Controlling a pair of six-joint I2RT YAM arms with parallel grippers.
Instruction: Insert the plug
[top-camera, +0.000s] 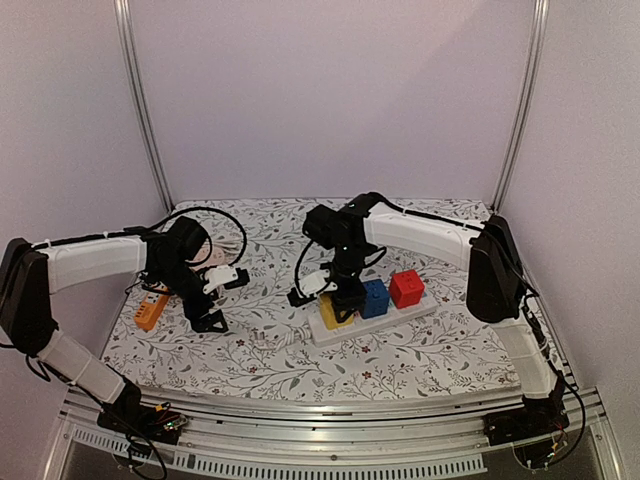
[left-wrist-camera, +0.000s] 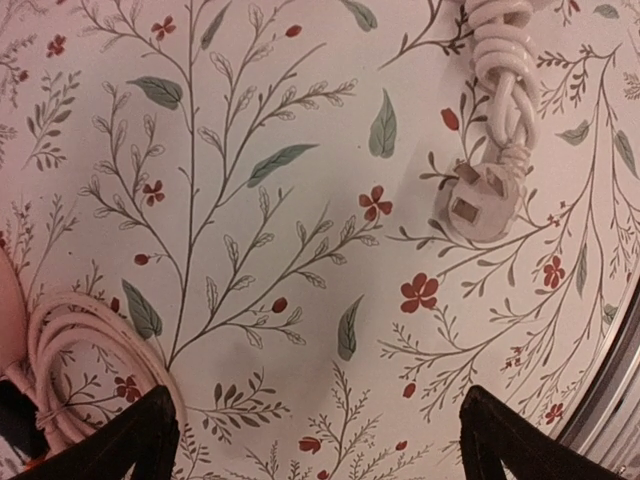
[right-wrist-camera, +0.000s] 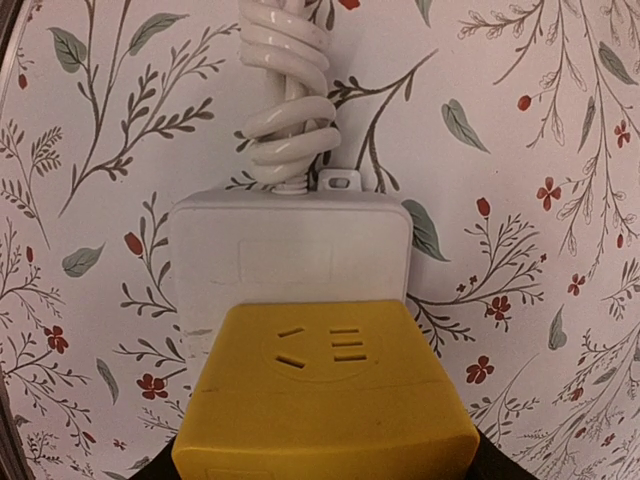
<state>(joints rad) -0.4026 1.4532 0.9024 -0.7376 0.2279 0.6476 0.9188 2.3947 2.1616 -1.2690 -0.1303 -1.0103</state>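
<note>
Right hand (right-wrist-camera: 322, 468): clamping the yellow plug (right-wrist-camera: 325, 400) squarely over the power strip (right-wrist-camera: 290, 255), probably lining it up for pressing in.
Left hand (left-wrist-camera: 315, 445): hanging with fingers spread wide above the table (left-wrist-camera: 250, 250), holding nothing, with the white cord plug (left-wrist-camera: 475, 205) lying nearby.

Robot lab cell: aluminium frame (top-camera: 142, 100), plain walls (top-camera: 330, 90).

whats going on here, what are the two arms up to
The right gripper is closed on a yellow block sitting at the cable end of a white power strip, beside a blue block and a red block. The left gripper hovers open and empty, with a loose white plug lying on the floral cloth ahead of it. That plug is not in any socket yet.
</note>
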